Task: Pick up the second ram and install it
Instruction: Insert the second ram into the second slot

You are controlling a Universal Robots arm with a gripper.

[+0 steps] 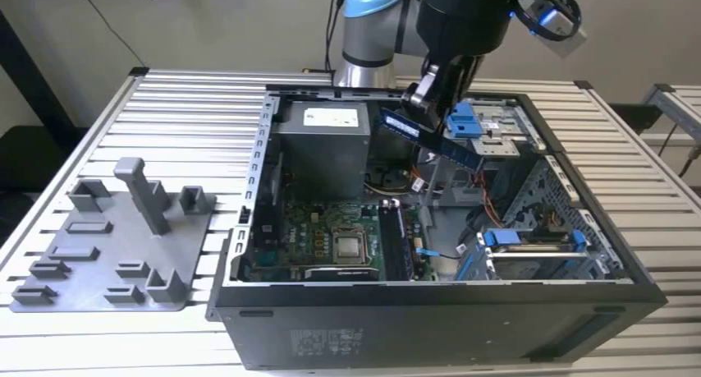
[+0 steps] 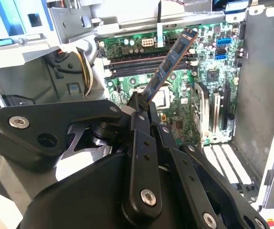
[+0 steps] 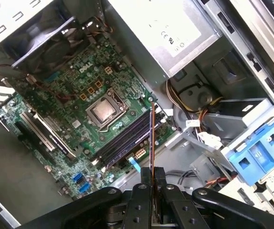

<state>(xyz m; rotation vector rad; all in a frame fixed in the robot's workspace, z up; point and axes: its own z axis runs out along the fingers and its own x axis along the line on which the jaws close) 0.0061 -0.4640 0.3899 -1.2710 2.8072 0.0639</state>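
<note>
**End effector** (image 1: 428,98) (image 2: 141,102) (image 3: 152,174): black two-finger unit on the arm, hanging above the open computer case (image 1: 438,328), over the rear half of its interior. The fingers (image 2: 136,107) are clenched on the second ram near its middle, one pressed against each flat face. It touches nothing else.

**Second ram** (image 1: 432,139) (image 2: 170,64) (image 3: 152,136): long, narrow, dark stick with a pale label. It is held in the air above the computer case, tilted, with its right end lower than its left end in the exterior view. It is clear of the mainboard and not seated. In the second wrist view it reaches from the fingertips out over the memory slots. In the first wrist view it is seen edge-on, as a thin line crossing the same slots.

**Mainboard** (image 1: 323,229) (image 2: 213,86) (image 3: 65,95): green, lying flat on the floor of the computer case.

**Memory slots** (image 1: 396,233) (image 2: 127,64) (image 3: 122,138): a row of long dark slots inside the case, just beside the processor socket (image 1: 350,247) (image 3: 106,109).

**Power supply** (image 1: 320,143) (image 3: 175,33): grey box with a white label, in a rear corner of the case.

**Tray** (image 1: 110,237): grey plastic, with blocks and posts, outside the case on the exterior view's left.

**Table** (image 1: 164,114): slatted metal, carrying the case and the tray.
</note>
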